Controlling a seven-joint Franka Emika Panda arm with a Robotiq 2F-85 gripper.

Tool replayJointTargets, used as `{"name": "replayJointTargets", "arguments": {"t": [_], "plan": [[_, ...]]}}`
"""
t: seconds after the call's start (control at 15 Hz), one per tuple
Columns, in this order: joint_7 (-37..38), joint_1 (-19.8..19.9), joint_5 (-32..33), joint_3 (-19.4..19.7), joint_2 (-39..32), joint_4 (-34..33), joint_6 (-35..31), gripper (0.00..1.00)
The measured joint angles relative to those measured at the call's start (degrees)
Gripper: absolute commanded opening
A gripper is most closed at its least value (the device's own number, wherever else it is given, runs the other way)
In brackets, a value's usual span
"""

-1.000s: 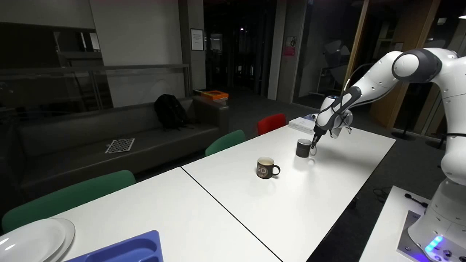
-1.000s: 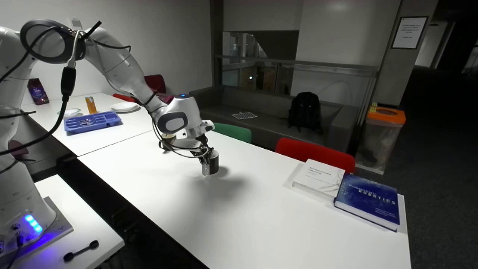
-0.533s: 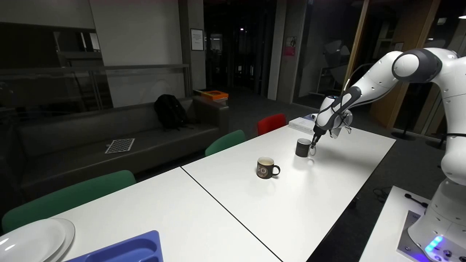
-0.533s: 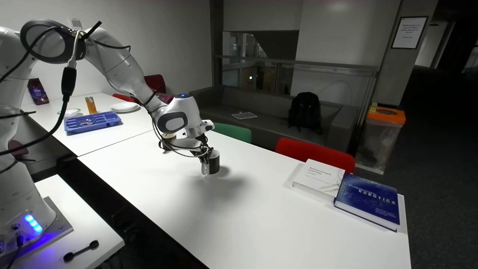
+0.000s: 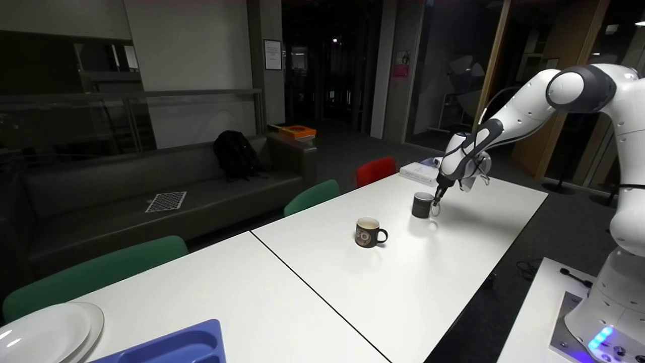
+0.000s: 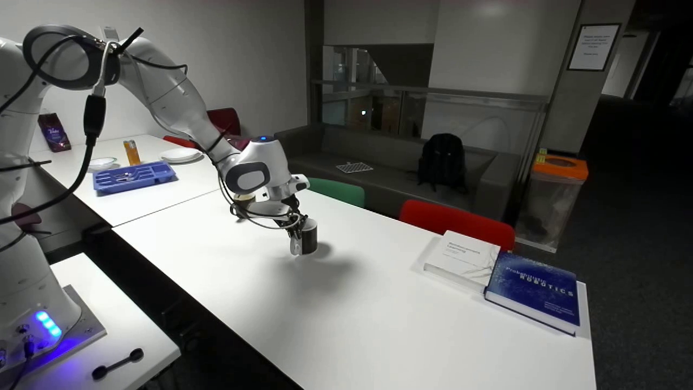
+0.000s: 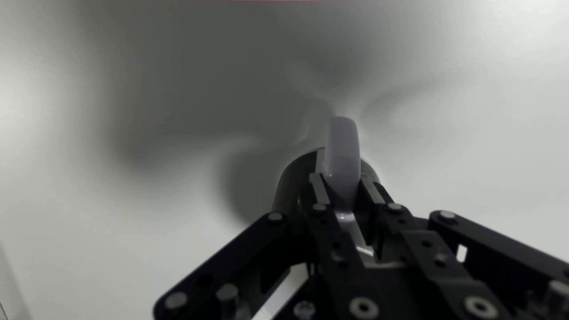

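- Wrist view: jaws, closed from both sides on the pale handle (image 7: 343, 151) of a dark mug (image 7: 291, 182); mug body partly hidden beneath them.
- Same view: white surface (image 7: 466, 169), crossed by a broad soft shadow (image 7: 231, 89).
- Hazard, judged: handle looks smooth and rounded, weight lies to one side of the pinch; a brisk lift could let the mug swivel or slide free.
- In an exterior view: second mug (image 5: 366, 233), upright, near the gripped one; blue tray (image 5: 216, 343) and stacked plates (image 5: 45, 333) well apart, beyond the seam (image 5: 321, 296).
- Hazard, judged: a wide sideways swing of the arm (image 5: 524, 105) could knock both mugs together.
- Room: dark sofa (image 5: 101, 222), black backpack (image 5: 237, 154) on it; green chairs (image 5: 312, 197) along the surface.
- In an exterior view: dark mug about upright, base contact uncertain; if touching, dragging could twist it in the grip.
- Same view: white book (image 6: 463, 254) just beside blue book (image 6: 533, 290); red chair (image 6: 460, 223); orange-lidded bin (image 6: 548, 208); dim light.
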State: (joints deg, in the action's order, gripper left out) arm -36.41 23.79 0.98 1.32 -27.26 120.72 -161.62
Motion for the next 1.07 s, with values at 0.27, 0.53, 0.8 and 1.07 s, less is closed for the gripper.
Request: {"name": "replayJointTargets", "arguments": {"t": [0.27,0.53,0.8,1.07], "plan": [[-0.02,1.48,-0.32,-0.09,2.34,3.02,-0.6,0.05],[-2.44,4.14,-3.47,-2.44,3.61,4.64,-3.5,0.05],[-6.75,7.55,-8.32,-6.89,3.84,4.82,-5.08,0.05],[-7.32,7.91,-9.28,-8.06,4.03,4.76,-5.07,0.05]]}}
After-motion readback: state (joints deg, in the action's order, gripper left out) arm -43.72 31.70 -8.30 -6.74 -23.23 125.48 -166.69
